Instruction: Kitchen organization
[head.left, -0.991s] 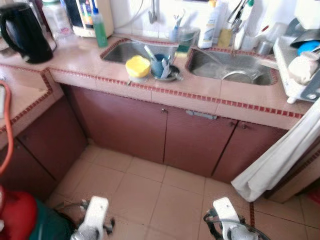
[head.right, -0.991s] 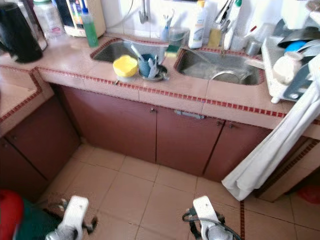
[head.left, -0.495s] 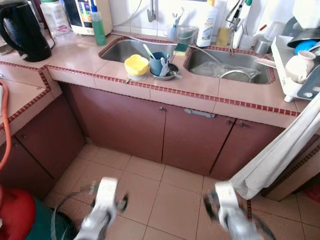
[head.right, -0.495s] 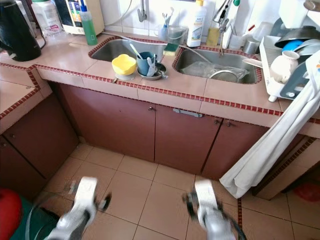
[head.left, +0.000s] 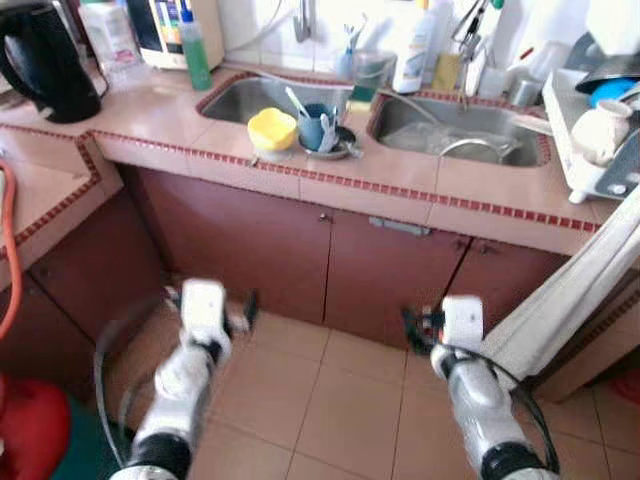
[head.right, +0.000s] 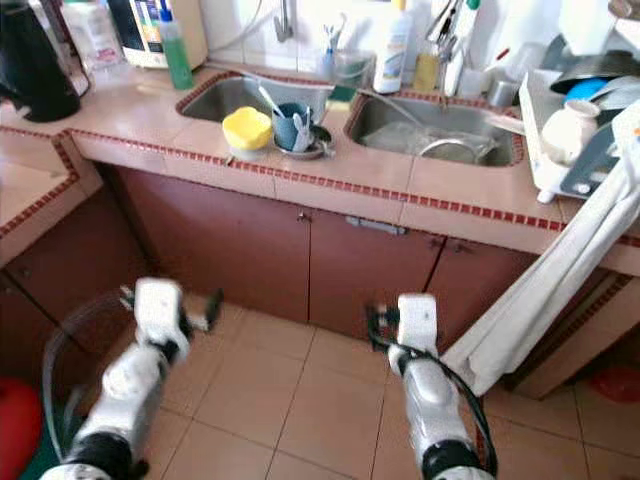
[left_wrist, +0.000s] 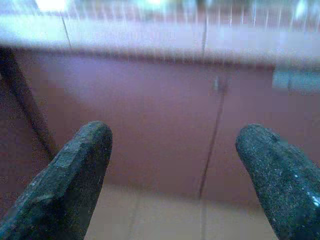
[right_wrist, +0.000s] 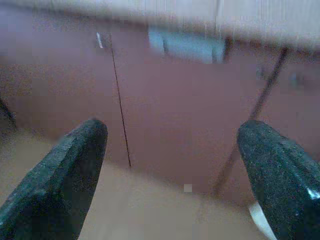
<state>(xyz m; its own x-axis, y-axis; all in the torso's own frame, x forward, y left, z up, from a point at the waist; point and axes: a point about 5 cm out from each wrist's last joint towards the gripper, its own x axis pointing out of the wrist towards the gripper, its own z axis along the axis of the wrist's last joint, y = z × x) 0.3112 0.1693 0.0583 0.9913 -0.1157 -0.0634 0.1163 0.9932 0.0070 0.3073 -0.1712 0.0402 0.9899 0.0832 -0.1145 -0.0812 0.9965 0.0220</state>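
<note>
Tiled worktop (head.left: 400, 185): pink squares edged with a dark red mosaic strip; L-shaped, running along the wall.
Cabinets (head.left: 250, 250): reddish-brown flat doors beneath, small knobs, one metal handle.
Floor (head.left: 330, 400): beige square tiles.
Sinks (head.left: 455, 130): two steel basins side by side, set into the worktop.
White cloth (head.left: 570, 290): hangs in folds off the worktop's right end.
Kettle (head.left: 45, 60): glossy black, far left.
Left gripper (left_wrist: 175, 170): raised before the cabinets, fingers (left_wrist: 65, 180) spread wide, holding nothing.
Right gripper (right_wrist: 175, 170): likewise raised, fingers wide apart, holding nothing.
Yellow bowl (head.left: 272, 129): upright on the front edge, beside a blue cup (head.left: 316, 127).
</note>
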